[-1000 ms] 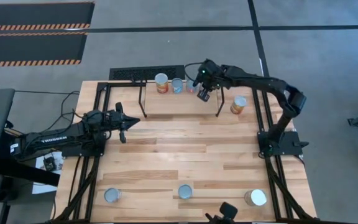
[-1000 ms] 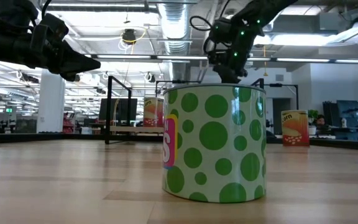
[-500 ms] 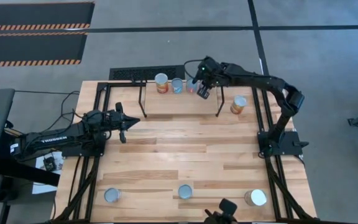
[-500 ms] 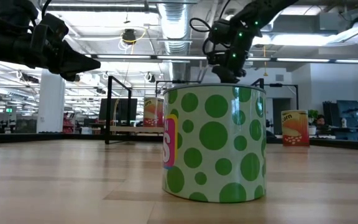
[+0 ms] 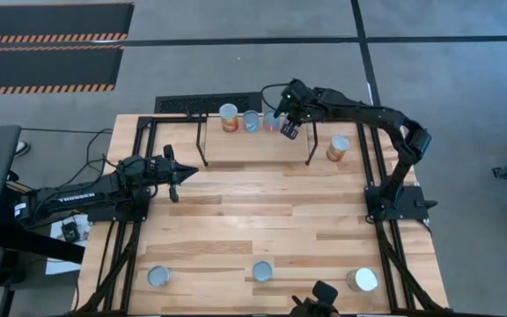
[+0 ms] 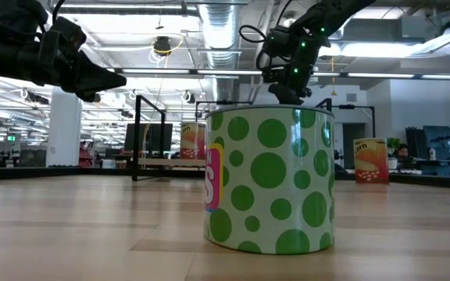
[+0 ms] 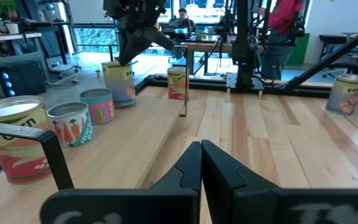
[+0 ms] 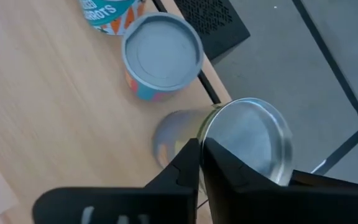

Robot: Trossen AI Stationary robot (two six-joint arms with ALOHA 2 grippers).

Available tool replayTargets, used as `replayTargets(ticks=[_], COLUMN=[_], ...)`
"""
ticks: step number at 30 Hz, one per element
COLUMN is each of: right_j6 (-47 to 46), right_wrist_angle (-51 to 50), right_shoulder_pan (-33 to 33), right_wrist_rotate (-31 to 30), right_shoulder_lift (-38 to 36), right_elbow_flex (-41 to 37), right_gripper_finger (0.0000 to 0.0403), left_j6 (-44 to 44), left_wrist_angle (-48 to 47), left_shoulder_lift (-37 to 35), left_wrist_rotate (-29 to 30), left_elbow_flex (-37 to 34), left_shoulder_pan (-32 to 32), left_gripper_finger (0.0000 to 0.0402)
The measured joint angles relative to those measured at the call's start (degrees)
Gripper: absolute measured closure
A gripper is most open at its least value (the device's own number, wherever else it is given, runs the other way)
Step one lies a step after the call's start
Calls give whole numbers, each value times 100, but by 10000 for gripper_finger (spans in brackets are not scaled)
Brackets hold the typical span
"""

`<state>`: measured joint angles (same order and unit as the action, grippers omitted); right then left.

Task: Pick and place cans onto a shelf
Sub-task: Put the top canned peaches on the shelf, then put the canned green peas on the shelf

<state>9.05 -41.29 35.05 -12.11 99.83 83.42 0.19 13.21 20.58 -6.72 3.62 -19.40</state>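
Bright even overhead light, soft shadows; low view's bkgd slightly blurred.

The surface (image 5: 262,207) is pale wood planks with a smooth satin finish. The cans (image 8: 162,57) have dull silvery metal tops and glossy printed labels. The shelf (image 7: 126,149) is matt black metal tubing around a light wood board.

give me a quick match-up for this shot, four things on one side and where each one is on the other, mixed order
Things:
1. right gripper
2. left gripper
3. corn can
4. green dotted can

Places:
A. beside the shelf, on the table
B. over the cans at the back of the shelf
C. closest to the low camera
D. above the table's left side, away from any can

Pairs: 1-B, 2-D, 3-A, 4-C
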Motion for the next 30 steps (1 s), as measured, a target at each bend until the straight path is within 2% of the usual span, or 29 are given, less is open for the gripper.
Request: replayTargets(ticks=[15, 19, 22, 25, 30], right_j6=[237, 455, 650, 683, 411], right_wrist_angle=[78, -34, 111, 546, 2318], right_shoulder_pan=[-37, -232, -518, -824, -1318], right_wrist_rotate=[2, -47, -22, 183, 661], right_shoulder_lift=[-97, -455, -909, -1438, -2335], right_elbow_flex=[-1, 87, 35, -440, -2022], right_gripper_finger=[329, 347, 381, 393, 389], left_j6=[0, 0, 0, 1, 4], left_wrist_angle=[4, 20, 6, 1, -27], left_shoulder_lift=[0, 2, 0, 0, 3], left_wrist_rotate=[0, 0, -1, -2, -48], left_elbow_flex=[0, 2, 2, 2, 2], left_shoulder_pan=[0, 0, 0, 1, 2], left_gripper_finger=[401, 401, 401, 401, 401])
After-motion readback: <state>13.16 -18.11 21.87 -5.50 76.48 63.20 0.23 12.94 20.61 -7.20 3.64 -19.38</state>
